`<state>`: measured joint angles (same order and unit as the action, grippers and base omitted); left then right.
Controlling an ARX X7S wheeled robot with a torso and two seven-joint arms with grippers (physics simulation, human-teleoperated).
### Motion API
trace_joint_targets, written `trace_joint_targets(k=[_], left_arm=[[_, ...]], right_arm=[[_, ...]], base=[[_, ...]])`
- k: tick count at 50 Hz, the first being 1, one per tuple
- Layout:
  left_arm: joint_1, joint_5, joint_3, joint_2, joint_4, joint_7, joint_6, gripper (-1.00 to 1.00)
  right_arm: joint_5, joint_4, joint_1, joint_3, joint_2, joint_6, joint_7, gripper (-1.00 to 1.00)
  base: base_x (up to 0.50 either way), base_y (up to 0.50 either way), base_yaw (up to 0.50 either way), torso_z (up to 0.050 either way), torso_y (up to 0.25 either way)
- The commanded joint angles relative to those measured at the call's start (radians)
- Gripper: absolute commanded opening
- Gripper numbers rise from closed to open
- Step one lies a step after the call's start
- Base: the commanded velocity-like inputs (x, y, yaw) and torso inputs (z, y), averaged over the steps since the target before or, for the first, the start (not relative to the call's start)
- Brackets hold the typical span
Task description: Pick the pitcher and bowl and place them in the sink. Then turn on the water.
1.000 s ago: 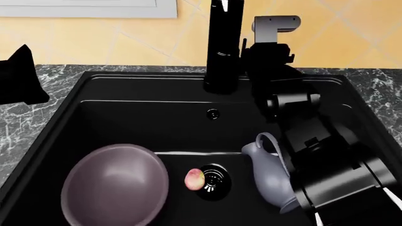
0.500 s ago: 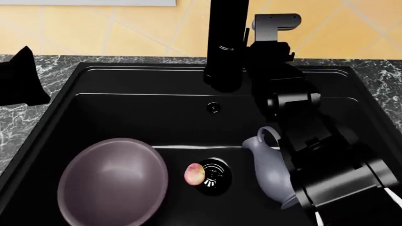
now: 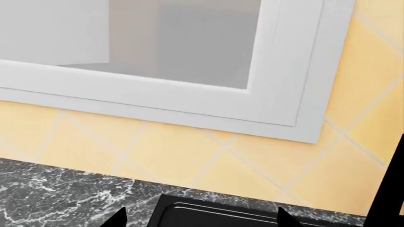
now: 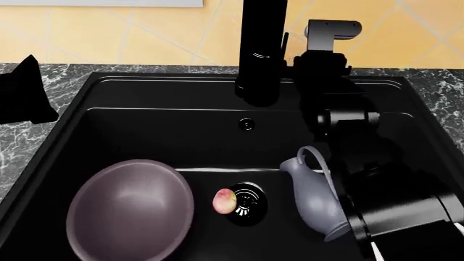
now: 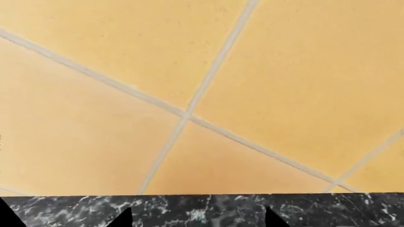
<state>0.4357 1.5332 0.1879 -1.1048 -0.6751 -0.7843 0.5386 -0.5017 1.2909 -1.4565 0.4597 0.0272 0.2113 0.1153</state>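
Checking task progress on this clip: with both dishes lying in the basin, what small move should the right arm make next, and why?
Probably nudge the right gripper toward the faucet to work its handle. The bowl and pitcher already lie in the sink, no water is running, and the right arm reaches up just beside the faucet.

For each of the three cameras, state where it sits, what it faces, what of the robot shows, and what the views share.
Head view: from the robot's head, looking down into the sink holding the bowl and pitcher; the right arm reaches beside the faucet.
Left wrist view: on the left arm, facing the window frame and wall; dark fingertips show.
Right wrist view: on the right arm, facing wall tiles closely; dark fingertips show.
Shared: yellow tiles and marbled counter appear in all three.
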Motion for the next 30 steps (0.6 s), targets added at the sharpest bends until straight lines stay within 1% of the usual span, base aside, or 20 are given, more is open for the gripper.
trace_joint_targets(k=[1,14,30], left_arm=[[0.017,0.007,-0.011,-0.002,-0.002,-0.009,0.006,1.00],[0.043,0.012,-0.030,-0.001,-0.001,-0.018,0.014,1.00],[0.040,0.007,-0.031,0.003,-0.001,-0.016,0.018,1.00]], right_arm=[[0.147,0.017,0.019,-0.163,0.051,0.016,0.015,1.00],[0.275,0.017,0.026,-0.318,0.070,0.025,0.004,1.00],[0.375,0.017,0.032,-0.429,0.067,0.027,-0.014,1.00]], base=[[0.00,0.00,0.00,0.000,0.000],[0.00,0.00,0.00,0.000,0.000],[0.00,-0.02,0.00,0.000,0.000]])
